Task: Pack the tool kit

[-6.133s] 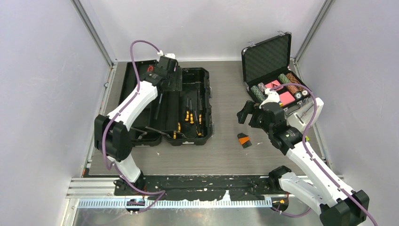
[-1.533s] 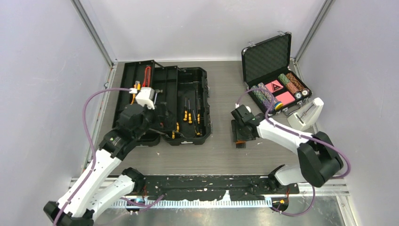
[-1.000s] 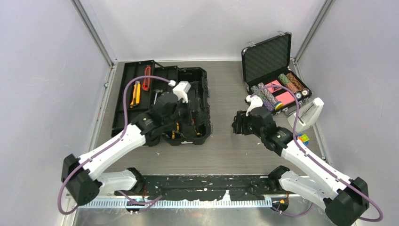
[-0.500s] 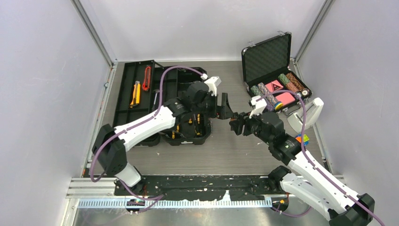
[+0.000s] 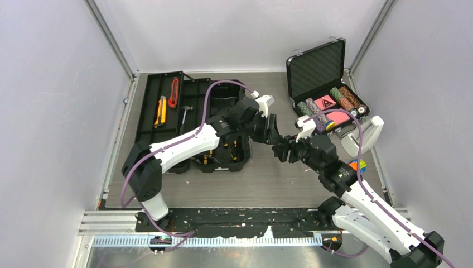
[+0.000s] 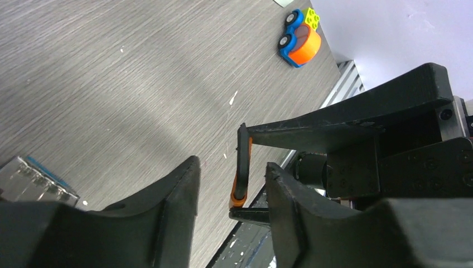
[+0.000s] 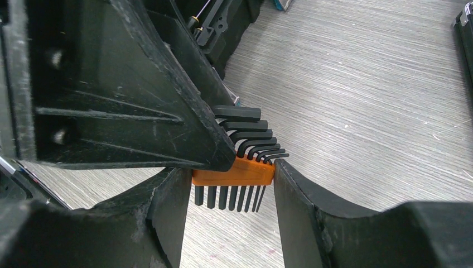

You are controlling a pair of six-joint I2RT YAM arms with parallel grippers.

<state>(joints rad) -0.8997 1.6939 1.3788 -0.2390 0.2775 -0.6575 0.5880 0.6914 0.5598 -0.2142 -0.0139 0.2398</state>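
While the right gripper's (image 7: 230, 176) jaws are shut tight on the orange holder of the hex key set (image 6: 241, 173), holding it up over the table (image 5: 268, 178), the left gripper's (image 6: 230, 178) jaws stand a little way apart with the set edge-on between them. Neither left jaw seems to touch it yet. It looks like a hand-over. The set is probably light, stiff, thin and a bit slippery. The keys might wobble, so the orange holder is the best place to pinch. But the right jaws already fill both its ends, so there is little room. Just to the left sits the open toolbox (image 5: 228, 166) with screwdrivers (image 5: 226, 148) inside, where the set likely goes. The poker chip case (image 5: 318, 70) and a toy car (image 6: 301, 34) sit off to the side, not in the way.
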